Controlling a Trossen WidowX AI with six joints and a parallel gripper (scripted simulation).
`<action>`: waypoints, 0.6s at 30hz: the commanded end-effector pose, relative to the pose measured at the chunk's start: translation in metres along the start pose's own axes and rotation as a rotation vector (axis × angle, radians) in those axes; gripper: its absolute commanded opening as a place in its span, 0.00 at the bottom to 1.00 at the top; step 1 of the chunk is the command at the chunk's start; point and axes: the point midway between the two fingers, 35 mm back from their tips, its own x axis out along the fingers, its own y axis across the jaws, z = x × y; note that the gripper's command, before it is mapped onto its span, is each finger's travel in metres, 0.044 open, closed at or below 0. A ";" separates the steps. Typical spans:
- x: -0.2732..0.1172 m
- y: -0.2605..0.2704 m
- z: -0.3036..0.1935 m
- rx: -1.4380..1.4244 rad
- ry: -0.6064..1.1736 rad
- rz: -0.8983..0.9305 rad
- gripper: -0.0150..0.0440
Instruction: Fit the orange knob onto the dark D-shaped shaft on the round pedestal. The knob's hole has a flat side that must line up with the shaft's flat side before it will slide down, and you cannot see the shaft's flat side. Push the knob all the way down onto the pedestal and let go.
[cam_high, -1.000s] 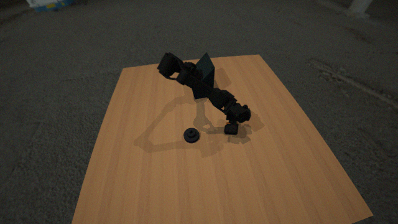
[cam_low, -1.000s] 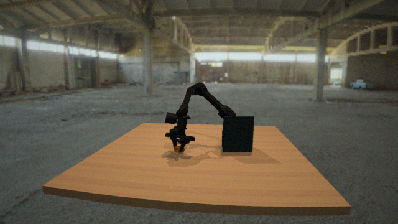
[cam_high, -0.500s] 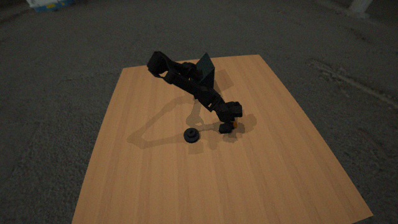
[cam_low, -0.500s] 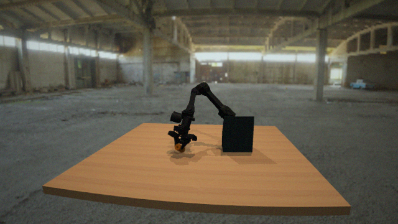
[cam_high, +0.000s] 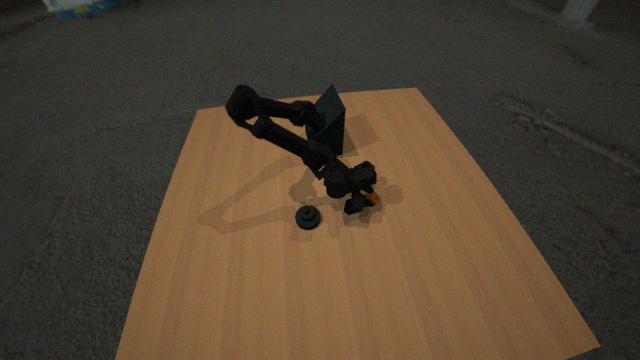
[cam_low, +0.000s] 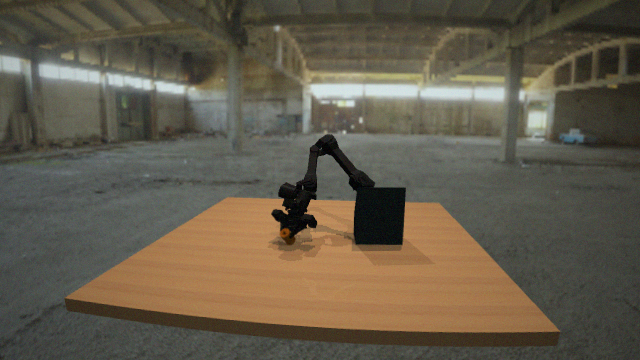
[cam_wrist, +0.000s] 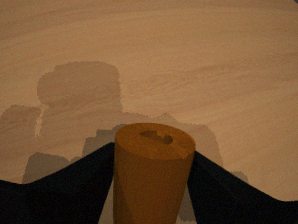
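The orange knob (cam_high: 373, 198) (cam_low: 286, 234) (cam_wrist: 150, 187) is held between the fingers of my gripper (cam_wrist: 152, 153), which is shut on it. The wrist view shows its round end face with a dark hole, partly in shadow; the hole's flat side cannot be told clearly. In the exterior view the knob looks tilted, low over the table. The dark round pedestal (cam_high: 308, 218) stands on the table in the top view, to the left of the gripper and apart from it, with its short shaft upright and bare. The pedestal cannot be made out in the exterior view and wrist views.
A dark upright box-like block (cam_high: 336, 120) (cam_low: 380, 216) stands near the arm's base, behind the gripper in the top view. The wooden table (cam_high: 320, 300) (cam_low: 310, 300) carries the arm's shadows around the gripper and pedestal.
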 end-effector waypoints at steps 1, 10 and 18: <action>-0.003 0.001 -0.003 -0.003 -0.056 0.001 0.56; -0.009 0.002 -0.011 -0.004 -0.202 0.002 0.56; -0.013 0.002 -0.019 -0.004 -0.337 0.004 0.56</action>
